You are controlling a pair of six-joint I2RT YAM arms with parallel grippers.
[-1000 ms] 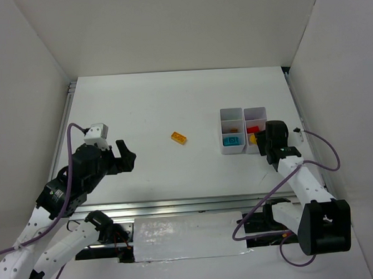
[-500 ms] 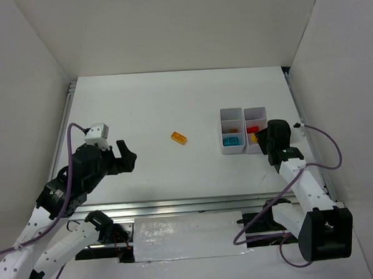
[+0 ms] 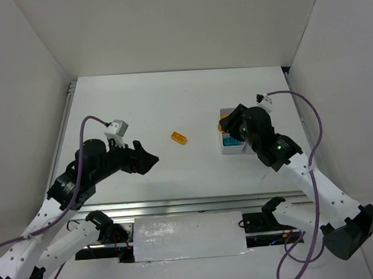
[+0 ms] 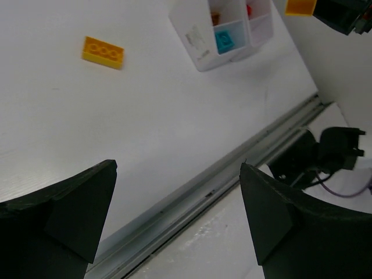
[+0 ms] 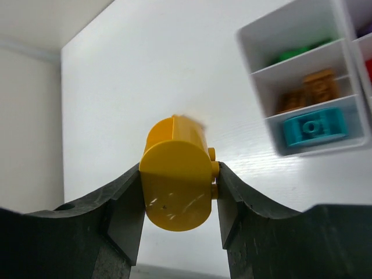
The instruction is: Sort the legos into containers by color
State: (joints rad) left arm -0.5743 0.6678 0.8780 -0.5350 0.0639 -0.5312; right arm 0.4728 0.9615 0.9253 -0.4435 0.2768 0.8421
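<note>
My right tool (image 5: 179, 174) is closed partway, its two black fingers pressing the flat sides of a rounded yellow brick (image 5: 174, 200). The brick sits upright between the pads, with small studs showing on its right edge. From overhead, this tool (image 3: 226, 122) hangs above the surface (image 3: 141, 104) at the far left corner of the white tray (image 3: 232, 151), and the yellow brick (image 3: 223, 118) shows at its tip.

Through my right wrist camera the tray (image 5: 273, 35) lies up and to the right of the brick I hold. In the column I can see, the nearest compartment has a teal brick (image 5: 314, 129), the middle one has orange bricks (image 5: 308, 90), and the farthest shows something green (image 5: 293, 55). A bit of red (image 5: 367, 67) shows in the other column at the picture's edge.

My left tool (image 4: 177, 168) is spread wide with nothing between its fingers. It hovers over the near left part of the surface, well apart from the tray (image 4: 195, 40). One orange studded brick (image 4: 103, 52) lies flat and alone on the open surface, between my left tool (image 3: 147, 160) and the tray, touching neither.
</note>
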